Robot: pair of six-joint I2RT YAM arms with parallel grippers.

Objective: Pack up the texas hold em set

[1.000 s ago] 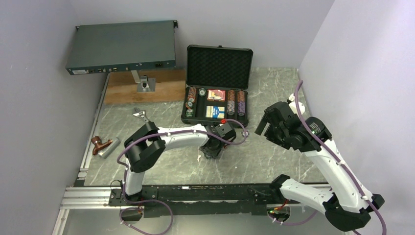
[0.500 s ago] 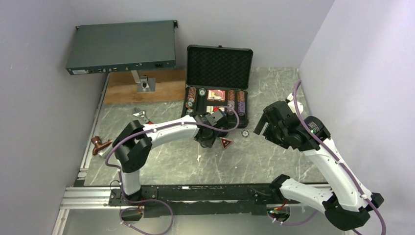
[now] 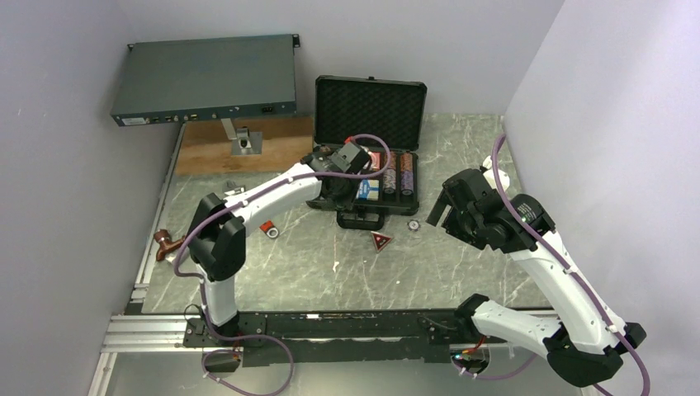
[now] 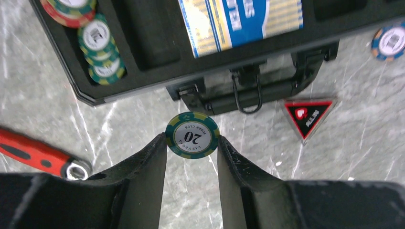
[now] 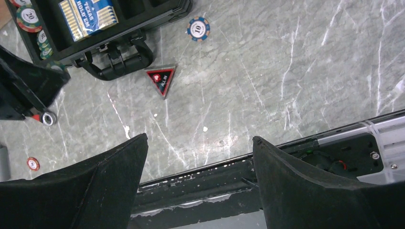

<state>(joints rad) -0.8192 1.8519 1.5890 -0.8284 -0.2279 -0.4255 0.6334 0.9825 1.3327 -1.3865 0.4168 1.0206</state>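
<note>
At the left, a red-handled wrench (image 4: 33,153) lies on the table (image 3: 314,276) near the case's front corner. It is no part of the set and must not be packed. A small red chip (image 5: 32,163) lies loose near it and could be overlooked. The left claw (image 4: 192,139) is closed to a narrow gap on a green chip (image 4: 192,135), pinching it by the rim at the very fingertips. Judged risk: so slight a hold on a round edge lets the chip pivot or squirt out if the arm jolts, and it would roll across the table. The overhead view puts this claw above the left front of the open black case (image 3: 371,111). The wrist view shows the chip just forward of the front wall, so a release here would likely miss the slot. The green stack (image 4: 98,47) sits in the leftmost channel, and a chip dropped tilted may bridge the foam and foul the lid. The card box (image 4: 241,19) is seated in its compartment. The handle (image 4: 246,93) juts forward, with the red triangular token (image 3: 380,241) near it and a blue chip (image 3: 412,223) further right, both on the table. Closing the lid before they are collected would leave the set incomplete. The right claw (image 5: 199,140) hangs wide open and empty over the table right of the case. Both arms reaching in together risks a clash.
</note>
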